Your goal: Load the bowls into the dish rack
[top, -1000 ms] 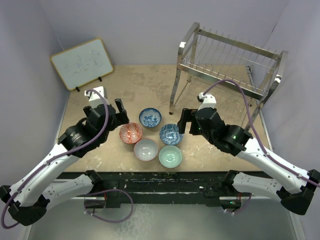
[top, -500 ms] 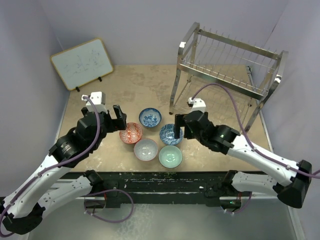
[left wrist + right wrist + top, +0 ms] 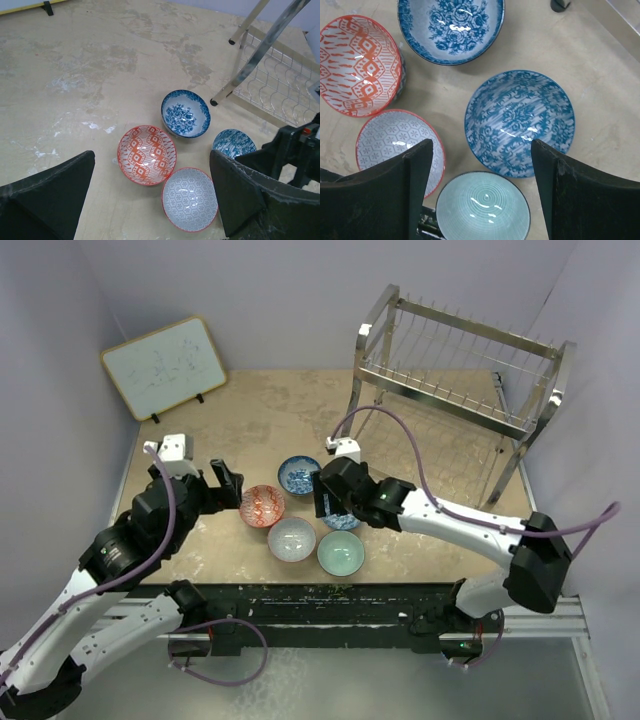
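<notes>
Blue-patterned, the darker blue bowl (image 3: pixel 520 122) lies under the right gripper (image 3: pixel 481 145), whose fingers (image 3: pixel 415 195) stand spread wide, one to each side of the bowl's near rim, gripping nothing. That arm stretches long and low from its base leftward across the tabletop (image 3: pixel 260 410), wrist tipped down over the cluster. The left arm bends at the elbow and points in from the left. The left gripper (image 3: pixel 150 154) hovers beside the cluster, likewise spread and holding nothing, and the red-orange bowl (image 3: pixel 262 506) shows between its fingers in the wrist view.

Five bowls sit on the tabletop, none in the rack (image 3: pixel 455 380):
- two blue ones, the floral blue bowl (image 3: pixel 300 475) farthest back
- one red-orange
- one grey-white bowl (image 3: pixel 291 539)
- one mint bowl (image 3: pixel 340 553)

One rack stands at the far right, its nearest leg near the floral blue bowl. One whiteboard (image 3: pixel 165 367) leans at the far left.
</notes>
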Action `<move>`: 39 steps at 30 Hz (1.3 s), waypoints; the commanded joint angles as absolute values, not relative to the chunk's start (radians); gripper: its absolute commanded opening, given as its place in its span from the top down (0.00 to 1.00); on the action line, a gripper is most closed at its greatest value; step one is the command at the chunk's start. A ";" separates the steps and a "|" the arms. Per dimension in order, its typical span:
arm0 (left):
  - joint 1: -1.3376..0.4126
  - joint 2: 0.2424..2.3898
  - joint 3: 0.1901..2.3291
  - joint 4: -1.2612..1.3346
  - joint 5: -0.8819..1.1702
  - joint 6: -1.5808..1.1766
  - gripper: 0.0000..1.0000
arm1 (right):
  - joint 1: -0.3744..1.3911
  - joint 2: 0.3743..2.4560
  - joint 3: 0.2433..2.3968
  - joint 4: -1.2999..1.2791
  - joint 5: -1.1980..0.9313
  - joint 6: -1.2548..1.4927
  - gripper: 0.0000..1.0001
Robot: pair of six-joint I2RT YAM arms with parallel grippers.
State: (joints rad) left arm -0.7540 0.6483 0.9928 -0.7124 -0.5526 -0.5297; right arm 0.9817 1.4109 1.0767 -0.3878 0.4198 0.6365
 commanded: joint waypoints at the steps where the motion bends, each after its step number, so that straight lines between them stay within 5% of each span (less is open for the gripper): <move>1: -0.757 0.611 0.983 -0.717 -0.545 -0.526 0.01 | 0.984 1.485 1.123 -0.308 0.395 0.636 0.20; 24: -0.757 0.546 0.959 -0.743 -0.515 -0.532 0.01 | 0.983 1.752 1.224 -0.345 0.471 0.729 0.44; 33: -0.758 0.541 0.958 -0.749 -0.513 -0.534 0.01 | 0.983 1.789 1.232 -0.347 0.498 0.738 0.45; 39: -0.757 0.542 0.964 -0.750 -0.511 -0.535 0.01 | 0.983 1.823 1.231 -0.348 0.509 0.749 0.69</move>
